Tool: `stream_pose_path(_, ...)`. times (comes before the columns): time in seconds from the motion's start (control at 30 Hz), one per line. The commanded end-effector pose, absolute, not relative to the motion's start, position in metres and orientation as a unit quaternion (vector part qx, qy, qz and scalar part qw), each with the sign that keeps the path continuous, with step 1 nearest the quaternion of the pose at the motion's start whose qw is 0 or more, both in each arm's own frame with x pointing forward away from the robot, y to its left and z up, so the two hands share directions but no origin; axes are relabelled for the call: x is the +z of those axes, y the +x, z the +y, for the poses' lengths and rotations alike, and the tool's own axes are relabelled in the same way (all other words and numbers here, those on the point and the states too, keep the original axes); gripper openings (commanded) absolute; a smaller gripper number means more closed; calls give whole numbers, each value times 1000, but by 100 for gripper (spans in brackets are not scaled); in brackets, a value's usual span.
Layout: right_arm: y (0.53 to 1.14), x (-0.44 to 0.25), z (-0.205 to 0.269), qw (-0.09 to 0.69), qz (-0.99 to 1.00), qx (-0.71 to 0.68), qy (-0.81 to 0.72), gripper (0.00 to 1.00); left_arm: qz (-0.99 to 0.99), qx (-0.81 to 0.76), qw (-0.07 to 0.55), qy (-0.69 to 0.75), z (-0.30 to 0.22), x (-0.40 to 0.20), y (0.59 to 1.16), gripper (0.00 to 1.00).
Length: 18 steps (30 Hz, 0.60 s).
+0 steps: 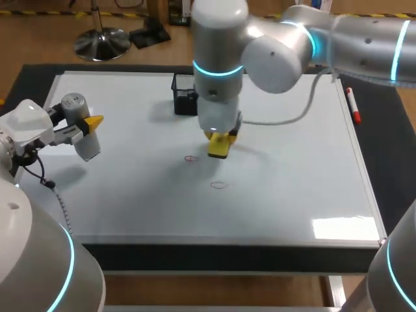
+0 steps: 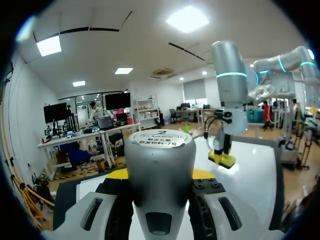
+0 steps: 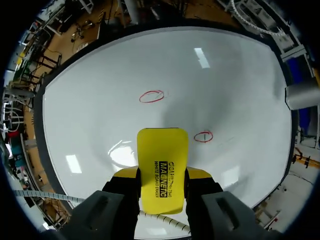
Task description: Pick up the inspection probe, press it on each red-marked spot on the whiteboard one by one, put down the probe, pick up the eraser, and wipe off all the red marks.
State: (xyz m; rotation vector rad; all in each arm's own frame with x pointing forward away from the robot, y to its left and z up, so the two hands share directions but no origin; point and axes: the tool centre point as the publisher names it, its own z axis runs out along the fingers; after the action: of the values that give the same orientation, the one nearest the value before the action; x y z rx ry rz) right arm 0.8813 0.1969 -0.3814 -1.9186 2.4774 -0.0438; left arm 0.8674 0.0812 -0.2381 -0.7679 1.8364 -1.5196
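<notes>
From my console I see a dark table [image 1: 390, 162] standing on a brown, wood-toned floor [image 1: 39, 32]. Beyond the table's far edge, a round chrome stool base [image 1: 101, 42] sits on that floor. The left wrist camera takes in the wider room. I see a white ceiling [image 2: 125, 35] with bright square light panels [image 2: 187, 19], a pale wall [image 2: 20, 125], and long desks [image 2: 85, 136] carrying dark monitors [image 2: 117, 101]. A white shelf unit [image 2: 146, 111] stands farther back.

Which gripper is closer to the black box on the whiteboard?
Right. The right gripper, holding the eraser, hangs just in front of the black box; the left gripper, holding the probe, is near the whiteboard's left edge.
</notes>
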Motion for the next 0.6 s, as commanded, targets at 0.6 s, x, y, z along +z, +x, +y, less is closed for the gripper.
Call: stream_pose_path(0.6,865,-410,296,7,728,-16,-685,0,694,-577,316,-291,80,-238,867,0)
